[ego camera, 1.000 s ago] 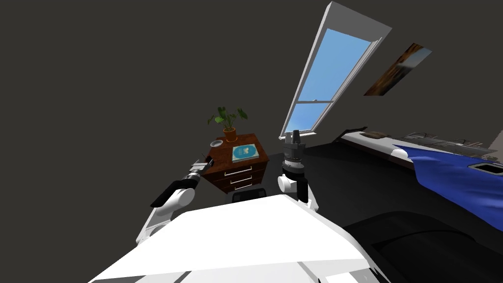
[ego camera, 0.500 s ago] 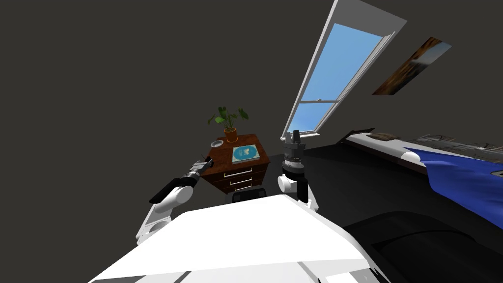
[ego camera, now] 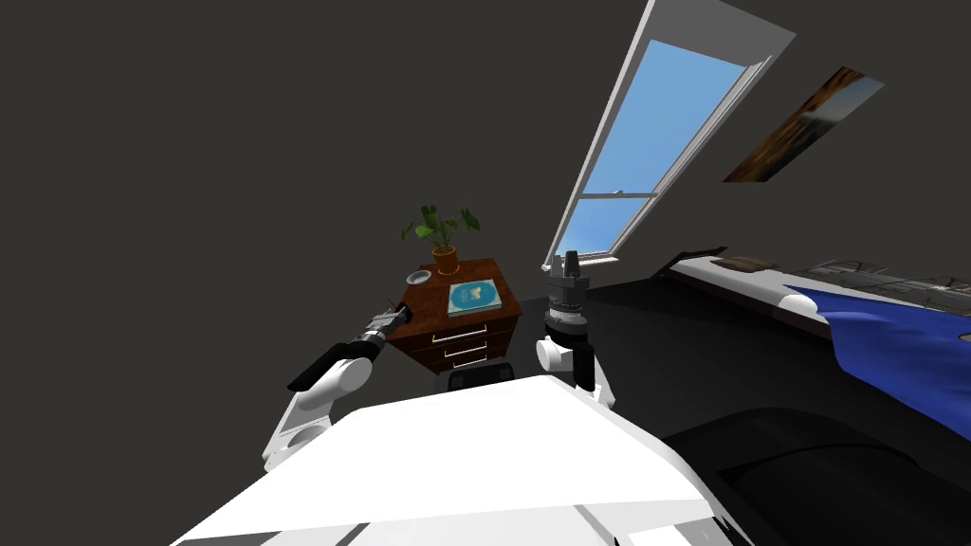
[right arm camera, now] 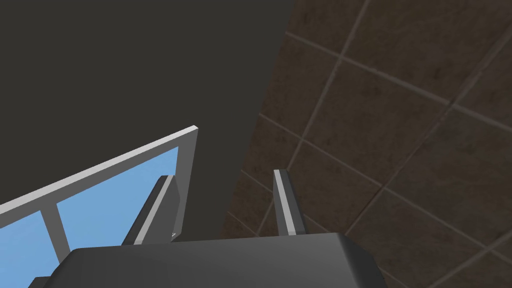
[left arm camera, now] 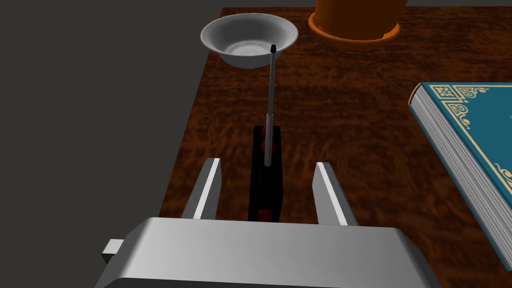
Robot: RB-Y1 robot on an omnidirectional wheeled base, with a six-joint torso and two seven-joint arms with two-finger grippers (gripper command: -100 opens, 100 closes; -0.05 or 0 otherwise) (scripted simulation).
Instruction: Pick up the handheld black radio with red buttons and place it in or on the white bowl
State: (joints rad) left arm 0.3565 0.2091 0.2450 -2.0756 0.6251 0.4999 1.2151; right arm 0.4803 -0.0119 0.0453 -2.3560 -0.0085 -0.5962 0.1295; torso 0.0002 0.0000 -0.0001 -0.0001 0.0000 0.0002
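One radio (left arm camera: pixel 266 192), black and slim with two red patches showing on it, lies flat on the dark wooden surface (left arm camera: pixel 350 125) close to its edge, between the two fingers (left arm camera: pixel 209 187) of the left gripper (left arm camera: pixel 267 163). These fingers stand wide, one on either side of the radio's body with a gap of bare wood on each side, so they grip nothing. One thin grey antenna rises from the radio and runs toward the one pale bowl (left arm camera: pixel 240 57), which sits upright and holds nothing near the far corner of the surface; the antenna's black tip overlaps the bowl's rim in the left wrist view, but I cannot tell whether the two touch. Just beside the bowl stands one orange pot (left arm camera: pixel 355 20), and one teal book (left arm camera: pixel 475 150) with gold ornament lies closed on the other side of the surface, well apart from the radio. From the head view, the surface is the top of one chest of drawers (ego camera: pixel 465 336) with three drawer fronts, carrying the bowl (ego camera: pixel 418 277), the book (ego camera: pixel 474 296) and one green plant (ego camera: pixel 439 227); the left gripper (ego camera: pixel 396 309) reaches in at its near corner. The right gripper (ego camera: pixel 572 258) is raised in front of me, pointing upward, its two fingers (right arm camera: pixel 286 200) spread wide and holding nothing.
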